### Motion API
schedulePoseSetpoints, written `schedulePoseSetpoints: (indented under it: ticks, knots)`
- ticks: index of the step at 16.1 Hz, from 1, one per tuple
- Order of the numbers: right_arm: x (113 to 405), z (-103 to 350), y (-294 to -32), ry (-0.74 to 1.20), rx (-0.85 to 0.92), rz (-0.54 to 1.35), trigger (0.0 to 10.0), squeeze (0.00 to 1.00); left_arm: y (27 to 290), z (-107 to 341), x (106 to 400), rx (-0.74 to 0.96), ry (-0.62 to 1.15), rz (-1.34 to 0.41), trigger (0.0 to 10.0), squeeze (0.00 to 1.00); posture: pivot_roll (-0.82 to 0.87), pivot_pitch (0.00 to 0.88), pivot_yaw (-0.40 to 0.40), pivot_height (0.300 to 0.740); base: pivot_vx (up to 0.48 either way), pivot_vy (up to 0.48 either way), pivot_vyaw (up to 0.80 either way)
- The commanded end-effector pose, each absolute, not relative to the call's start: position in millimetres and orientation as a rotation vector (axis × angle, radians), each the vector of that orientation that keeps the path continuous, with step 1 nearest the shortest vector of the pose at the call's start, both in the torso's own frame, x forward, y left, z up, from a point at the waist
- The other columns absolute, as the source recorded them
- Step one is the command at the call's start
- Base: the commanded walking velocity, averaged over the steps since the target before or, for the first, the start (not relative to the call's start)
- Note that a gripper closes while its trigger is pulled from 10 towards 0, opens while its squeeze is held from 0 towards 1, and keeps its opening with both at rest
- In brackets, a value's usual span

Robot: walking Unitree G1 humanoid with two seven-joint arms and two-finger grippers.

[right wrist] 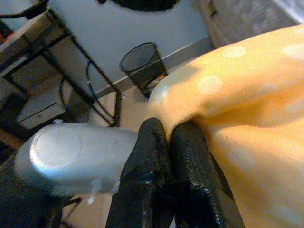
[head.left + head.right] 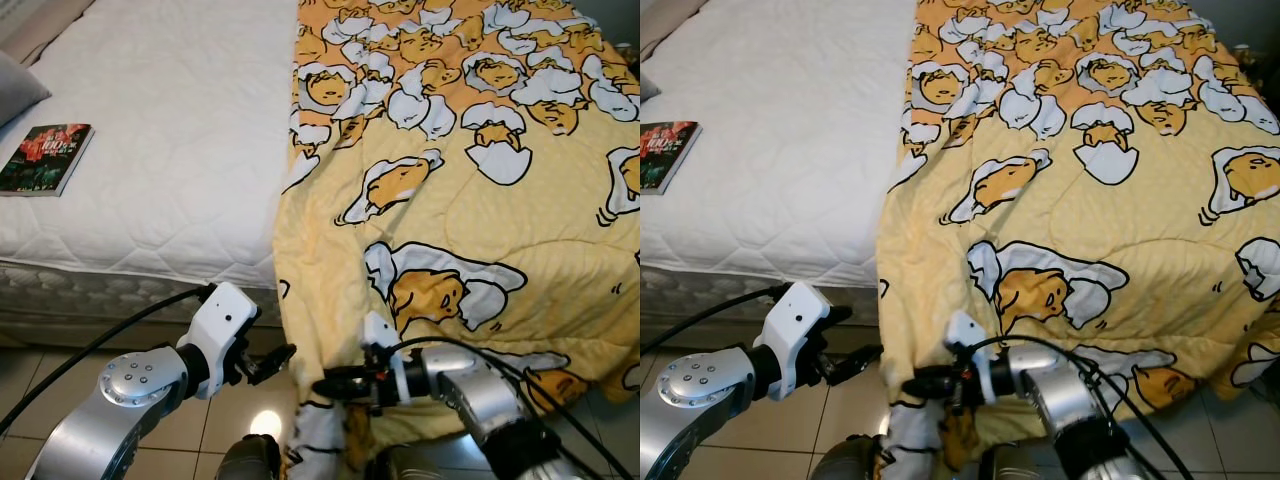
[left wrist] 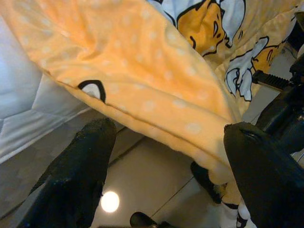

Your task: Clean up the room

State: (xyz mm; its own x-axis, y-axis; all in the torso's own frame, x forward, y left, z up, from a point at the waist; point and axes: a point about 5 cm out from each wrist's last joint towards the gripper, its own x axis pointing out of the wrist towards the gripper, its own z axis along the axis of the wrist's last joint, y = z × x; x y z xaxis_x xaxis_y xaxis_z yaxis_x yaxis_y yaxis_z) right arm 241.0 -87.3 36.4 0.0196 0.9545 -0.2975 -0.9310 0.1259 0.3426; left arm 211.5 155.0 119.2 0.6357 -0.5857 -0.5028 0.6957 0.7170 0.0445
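Observation:
A yellow blanket (image 2: 470, 180) printed with cartoon egg figures covers the right half of the bed and hangs over its foot edge toward the floor. My right gripper (image 2: 322, 384) is shut on the blanket's hanging lower corner; the right wrist view shows its fingers (image 1: 164, 156) pinching the yellow fabric (image 1: 247, 109). My left gripper (image 2: 272, 362) is open, just left of the blanket's hanging edge, with the hem (image 3: 156, 128) lying beyond its two fingertips (image 3: 90, 156).
The bare white mattress (image 2: 170, 130) fills the left half, with a dark book (image 2: 45, 157) and a grey pillow corner (image 2: 15, 85) at its left. Beige floor tiles (image 2: 190, 425) lie below. A black wire bin (image 1: 142, 59) and a metal-framed table (image 1: 42, 42) stand behind.

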Motion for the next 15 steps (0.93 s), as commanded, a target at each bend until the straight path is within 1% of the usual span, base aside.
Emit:
schedulePoseSetpoints:
  ticks: [1,3,6,7,8,11,14,15]
  knots:
    - [240.6,38.5,-83.3,0.492,0.05,1.451,10.0,0.0,154.5,117.7,211.3,0.265,0.487,-0.748,10.0,0.15,0.06,0.131,0.023,0.74,0.0,0.0,0.0]
    - [234.9,34.1,-80.5,0.54,0.048,1.472,10.0,1.0,156.5,117.6,211.1,0.272,0.489,-0.743,10.0,0.15,0.06,0.123,0.02,0.74,0.0,0.0,0.0]
    - [232.6,23.0,-83.6,0.604,-0.067,1.409,10.0,1.0,157.6,116.1,209.6,0.278,0.495,-0.744,10.0,0.15,0.06,0.11,0.017,0.74,0.0,0.0,0.0]
    - [239.5,19.0,-84.7,0.585,-0.11,1.3,10.0,1.0,157.9,115.2,209.3,0.277,0.496,-0.743,10.0,0.15,0.06,0.097,0.016,0.74,0.0,0.0,0.0]
    - [243.1,18.5,-84.4,0.576,-0.095,1.245,10.0,1.0,158.1,114.7,209.4,0.278,0.497,-0.742,10.0,0.15,0.06,0.095,0.016,0.74,0.0,0.0,0.0]
    - [246.6,26.9,-85.3,0.504,0.035,1.121,10.0,1.0,158.5,113.5,212.7,0.278,0.484,-0.728,10.0,0.15,0.05,0.058,0.026,0.74,0.0,0.0,0.0]
    - [253.0,33.7,-96.5,0.431,0.051,0.961,10.0,1.0,156.9,111.1,214.8,0.251,0.46,-0.688,10.0,0.16,0.03,0.033,0.035,0.74,0.0,0.0,0.0]
    - [260.2,41.1,-110.0,0.375,0.08,0.761,10.0,1.0,157.7,109.4,220.2,0.188,0.414,-0.571,10.0,0.15,0.01,0.01,0.042,0.74,0.0,0.0,0.0]
